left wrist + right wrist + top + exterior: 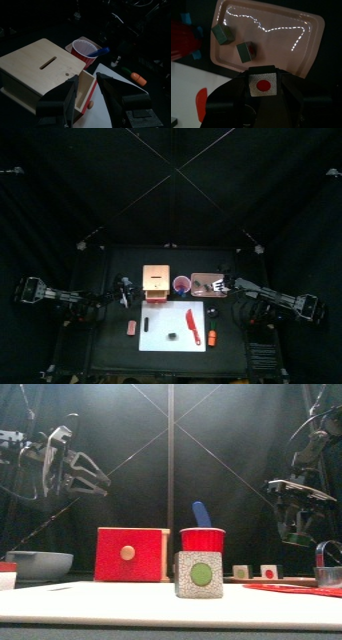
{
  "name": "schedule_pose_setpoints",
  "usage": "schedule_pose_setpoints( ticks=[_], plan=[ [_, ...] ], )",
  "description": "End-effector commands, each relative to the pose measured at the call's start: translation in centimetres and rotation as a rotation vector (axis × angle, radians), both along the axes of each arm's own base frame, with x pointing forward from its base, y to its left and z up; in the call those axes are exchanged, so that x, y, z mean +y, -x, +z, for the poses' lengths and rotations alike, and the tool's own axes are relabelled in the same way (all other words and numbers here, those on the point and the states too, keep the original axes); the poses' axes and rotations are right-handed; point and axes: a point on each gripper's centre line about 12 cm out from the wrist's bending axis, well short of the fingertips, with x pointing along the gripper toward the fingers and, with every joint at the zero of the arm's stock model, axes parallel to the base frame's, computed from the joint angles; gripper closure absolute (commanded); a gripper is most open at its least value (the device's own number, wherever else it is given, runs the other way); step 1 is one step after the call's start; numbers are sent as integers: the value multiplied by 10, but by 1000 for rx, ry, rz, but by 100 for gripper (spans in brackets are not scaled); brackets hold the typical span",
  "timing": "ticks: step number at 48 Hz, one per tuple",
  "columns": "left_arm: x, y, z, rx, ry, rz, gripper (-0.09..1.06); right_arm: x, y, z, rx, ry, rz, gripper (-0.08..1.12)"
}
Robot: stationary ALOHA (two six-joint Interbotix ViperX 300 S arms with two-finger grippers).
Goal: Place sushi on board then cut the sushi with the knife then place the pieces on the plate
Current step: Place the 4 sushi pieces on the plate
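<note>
My right gripper (pixel 264 86) is shut on a sushi piece (pixel 264 85) with a red centre, held above the near edge of the pink tray (pixel 271 20). Two more pieces (pixel 222 33) (pixel 246 51) lie on the tray. On the white board (pixel 174 343) stands a piece with a green centre (pixel 201 574), and the red knife (pixel 191 323) lies beside it. The blue knife (pixel 201 513) stands in the red cup (pixel 203 540). My left gripper (pixel 90 92) hangs open beside the wooden box (pixel 40 70), holding nothing.
The wooden box (pixel 158 283), red cup (pixel 182 283) and tray (pixel 209 286) stand in a row behind the board. A blue-grey bowl (pixel 38 564) sits at the left. An orange toy (pixel 211 337) lies at the board's right edge, a small pink toy (pixel 131 327) at its left.
</note>
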Motion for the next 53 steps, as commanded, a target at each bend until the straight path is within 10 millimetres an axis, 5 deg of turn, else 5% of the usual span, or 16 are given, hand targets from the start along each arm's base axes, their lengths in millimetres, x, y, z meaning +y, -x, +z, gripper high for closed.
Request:
schedule_pose_setpoints(
  ticks=[1,26,42,53],
  plan=[
    [3,-5,11,-34,-14,9,21,-12,1,1,-53,27,-46,29],
    [4,-5,11,-38,-7,11,21,-30,-12,-40,-22,29,-27,28],
    [3,-5,13,-40,-1,8,21,-31,-12,-45,-12,45,-7,7],
    [3,-5,13,-42,-1,7,21,-31,-14,-41,-20,55,2,3]
  ],
)
